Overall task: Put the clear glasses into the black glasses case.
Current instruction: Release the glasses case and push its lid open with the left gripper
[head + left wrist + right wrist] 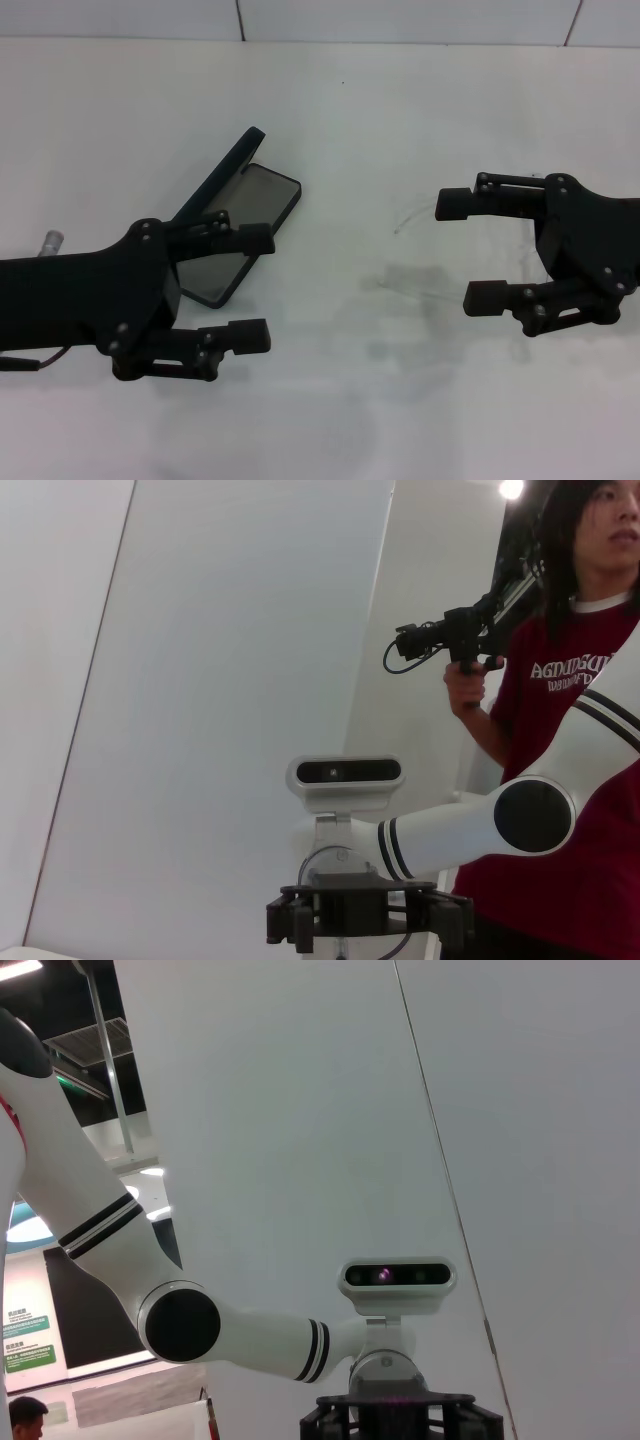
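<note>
Far left, at 9 o'clock of the white table (330, 420): a small metal cylinder (51, 240), only partly in view, not part of the job.

Next, at 8 o'clock: the left gripper (255, 287), released, both fingers wide apart and holding nothing. Upper fingertip (256, 238) over the near edge of the black glasses case (258, 198), well above it, not touching.

Just beyond, at 10 o'clock from the table centre: the case itself, open, lid raised and tilted toward 11 o'clock, grey lining facing up, nothing inside.

Then, at about 3 o'clock from the case and well apart from it: the clear glasses (405, 288), lying on the table, almost lost against the white. Only thin curved lines and a faint shadow to go by; exact pose hard to read.

Last, at 3 o'clock of the table: the right gripper (465, 250), also released, fingers spread and pointing toward 9 o'clock, empty. Glasses just beside its fingertips, partly between them as seen from above, but no grasp to be seen.

Judged step: the approach to the pick, with nothing yet lifted and the whole transfer to come.

Needed next, probably: to lower the right gripper around the frame, close gently on a firm part such as the bridge or the lens edge, not on a thin arm, then carry toward 9 o'clock and set down on the grey lining. Also worth doing: to steady the case with the left gripper, or to draw it clear of the opening.
</note>
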Tool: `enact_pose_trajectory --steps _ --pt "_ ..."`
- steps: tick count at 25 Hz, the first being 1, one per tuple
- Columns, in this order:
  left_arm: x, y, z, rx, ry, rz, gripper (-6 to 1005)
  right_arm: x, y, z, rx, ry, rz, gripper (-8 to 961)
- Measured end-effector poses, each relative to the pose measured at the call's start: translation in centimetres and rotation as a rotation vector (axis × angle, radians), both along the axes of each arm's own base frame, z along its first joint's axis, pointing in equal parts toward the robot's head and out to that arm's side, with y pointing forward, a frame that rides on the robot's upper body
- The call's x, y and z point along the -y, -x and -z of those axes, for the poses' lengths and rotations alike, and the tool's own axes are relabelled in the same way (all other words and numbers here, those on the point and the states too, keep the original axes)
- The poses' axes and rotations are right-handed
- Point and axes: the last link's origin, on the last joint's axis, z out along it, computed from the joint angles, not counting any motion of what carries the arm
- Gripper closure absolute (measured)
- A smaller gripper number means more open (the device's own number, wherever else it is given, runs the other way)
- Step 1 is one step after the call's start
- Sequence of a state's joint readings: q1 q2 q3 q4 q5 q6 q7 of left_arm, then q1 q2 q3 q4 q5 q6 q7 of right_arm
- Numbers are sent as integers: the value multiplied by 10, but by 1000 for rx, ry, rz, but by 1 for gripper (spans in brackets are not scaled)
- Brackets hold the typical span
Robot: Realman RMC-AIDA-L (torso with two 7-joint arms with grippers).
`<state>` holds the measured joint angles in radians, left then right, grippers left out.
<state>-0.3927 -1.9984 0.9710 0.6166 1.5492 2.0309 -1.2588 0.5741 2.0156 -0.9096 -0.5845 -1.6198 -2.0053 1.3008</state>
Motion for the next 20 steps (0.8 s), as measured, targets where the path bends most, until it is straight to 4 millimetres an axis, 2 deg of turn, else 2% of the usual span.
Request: enact_pose_trajectory --steps 14,16,20 --pt "0 0 -2 21 -16 -11 176 -3 1 1 5 -20 3 96" --pt "-4 -1 -7 53 -42 -37 179 -6 -1 1 8 -44 12 96" --pt "-24 -9 -35 124 -150 -124 186 -9 -8 -8 -16 -109 43 96"
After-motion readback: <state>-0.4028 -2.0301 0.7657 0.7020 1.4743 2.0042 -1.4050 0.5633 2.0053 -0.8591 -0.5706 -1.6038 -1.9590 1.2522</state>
